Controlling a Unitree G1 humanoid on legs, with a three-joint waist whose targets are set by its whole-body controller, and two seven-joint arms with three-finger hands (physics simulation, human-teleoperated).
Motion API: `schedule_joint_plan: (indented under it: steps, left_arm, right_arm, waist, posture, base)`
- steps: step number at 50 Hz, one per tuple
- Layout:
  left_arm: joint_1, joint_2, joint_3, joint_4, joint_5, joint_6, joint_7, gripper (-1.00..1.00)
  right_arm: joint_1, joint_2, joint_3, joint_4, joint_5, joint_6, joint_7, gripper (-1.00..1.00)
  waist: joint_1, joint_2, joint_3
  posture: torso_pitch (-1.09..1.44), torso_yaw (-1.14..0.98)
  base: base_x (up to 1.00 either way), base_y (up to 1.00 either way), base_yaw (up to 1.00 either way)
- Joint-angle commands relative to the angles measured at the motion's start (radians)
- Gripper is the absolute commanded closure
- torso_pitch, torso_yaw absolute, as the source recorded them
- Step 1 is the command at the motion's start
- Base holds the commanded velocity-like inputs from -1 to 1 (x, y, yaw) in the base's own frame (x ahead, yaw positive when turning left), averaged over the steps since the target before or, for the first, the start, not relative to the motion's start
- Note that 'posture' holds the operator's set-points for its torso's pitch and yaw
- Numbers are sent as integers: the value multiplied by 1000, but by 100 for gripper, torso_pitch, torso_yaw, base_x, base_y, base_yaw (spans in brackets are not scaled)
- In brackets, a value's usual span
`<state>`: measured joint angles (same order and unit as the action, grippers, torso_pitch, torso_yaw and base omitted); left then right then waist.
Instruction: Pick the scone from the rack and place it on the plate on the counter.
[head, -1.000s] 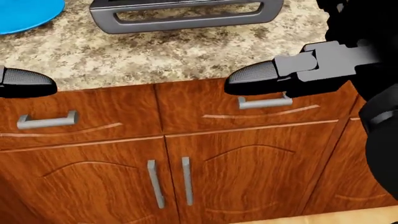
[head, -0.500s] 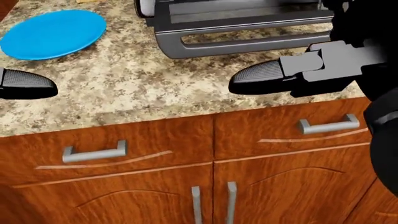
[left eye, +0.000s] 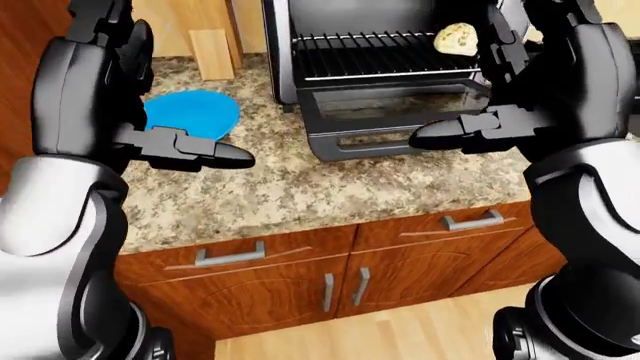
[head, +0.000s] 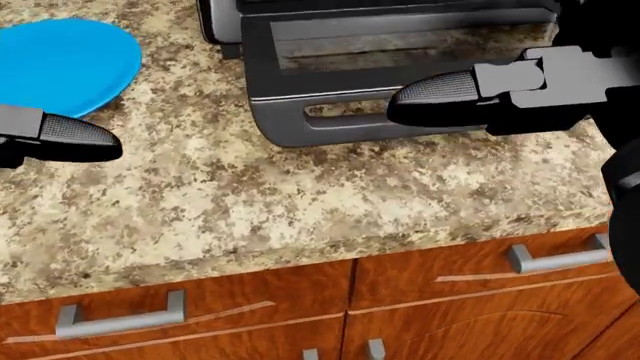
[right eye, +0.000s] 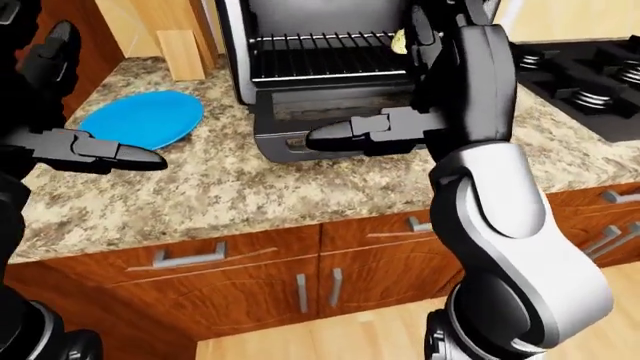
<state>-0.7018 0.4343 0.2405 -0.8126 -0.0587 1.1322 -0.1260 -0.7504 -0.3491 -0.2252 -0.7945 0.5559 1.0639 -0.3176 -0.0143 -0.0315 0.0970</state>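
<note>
Both hands, left hand (left eye: 190, 148) and right hand (left eye: 470, 131), hovering open, holding nothing. Sitting on the rack (left eye: 385, 54): scone (left eye: 456, 38). Lying flat on the counter (head: 330, 195): plate (right eye: 140, 118).

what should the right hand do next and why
Probably lift the right hand up and toward the scone. The scone sits on the rack inside the open toaster oven, and the hand hovers empty, lower, over the dropped door.

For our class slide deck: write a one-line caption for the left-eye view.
Scone sits on the open oven's rack; blue plate waits on the counter; both robot hands empty.
</note>
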Motion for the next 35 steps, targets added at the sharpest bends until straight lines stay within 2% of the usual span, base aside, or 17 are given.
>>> schedule_joint_plan:
  steps: [1,4,5,6,9,10,11,12,13,14,15,19,22,23,25,30,35]
  left_arm:
    - [-23,17,35,-43,23,-35,7,-100]
    - [-23,17,40,-48,25,-30,3,-100]
    - [-21,16,38,-45,27,-33,4,-100]
    - [-19,15,37,-46,28,-35,4,-100]
    - [-19,14,37,-47,31,-33,1,-100]
    - [-20,15,36,-48,32,-31,0,-100]
    - [-19,16,35,-49,34,-30,-1,-100]
    - [-18,14,36,-54,34,-26,-2,-100]
    - [-15,14,35,-56,35,-26,-4,-100]
    - [-16,15,36,-57,36,-24,-5,-100]
    - [-19,17,39,-57,37,-22,-7,-100]
    - [-14,13,35,-50,42,-32,-9,-100]
    - [-19,15,36,-51,43,-28,-12,-100]
    - [-16,15,35,-53,44,-28,-13,-100]
    - [-15,14,38,-57,45,-25,-15,-100]
    - [-24,21,40,-65,46,-10,-21,-100]
    - [-19,22,51,-78,43,-2,-26,-100]
  right_arm:
    - [-34,-5,-5,-39,-2,-42,7,-100]
    - [-34,-14,-10,-47,-8,-42,16,-100]
    - [-38,-13,-15,-48,-6,-38,13,-100]
    - [-35,-14,-13,-48,-9,-42,14,-100]
    - [-26,-14,-9,-46,-19,-54,17,-100]
    - [-27,-13,-11,-47,-19,-51,17,-100]
    - [-27,-13,-13,-49,-18,-49,18,-100]
    - [-24,-13,-15,-54,-15,-45,18,-100]
    - [-22,-13,-15,-55,-16,-46,18,-100]
    - [-24,-14,-15,-53,-18,-46,19,-100]
    - [-24,-20,-8,-50,-23,-45,25,-100]
    - [-17,-9,-4,-46,-42,-52,31,-100]
    - [-19,-9,-10,-52,-43,-42,36,-100]
    - [-19,-9,-11,-53,-42,-38,38,-100]
    - [-14,-15,-5,-60,-54,-32,48,-100]
    - [-22,-8,-5,-54,-67,-28,57,-100]
    - [-85,-26,-36,-16,-55,8,39,-100]
  waist:
    - [11,-7,-35]
    - [16,-14,-22]
    - [20,-9,-30]
    - [24,5,-45]
    - [18,53,-59]
    - [13,81,-69]
    - [11,121,-84]
    - [19,81,-77]
    - [16,94,-77]
    - [20,91,-78]
    - [19,76,-59]
    - [22,41,-37]
    - [37,-13,-47]
    - [33,6,-40]
    - [31,10,-50]
    - [24,23,-58]
    - [20,28,-62]
  posture:
    - [0,0]
    - [0,0]
    - [0,0]
    - [0,0]
    - [0,0]
    - [0,0]
    - [0,0]
    - [0,0]
    - [0,0]
    - [0,0]
    - [0,0]
    - [0,0]
    - [0,0]
    - [0,0]
    - [0,0]
    - [0,0]
    - [0,0]
  base:
    - [0,0,0]
    - [0,0,0]
    - [0,0,5]
    - [0,0,14]
    - [0,0,22]
    - [0,0,23]
    - [0,0,23]
    - [0,0,23]
    - [0,0,23]
    - [0,0,22]
    - [0,0,0]
    - [0,0,0]
    - [0,0,0]
    - [0,0,0]
    - [0,0,0]
    - [0,0,0]
    - [0,0,0]
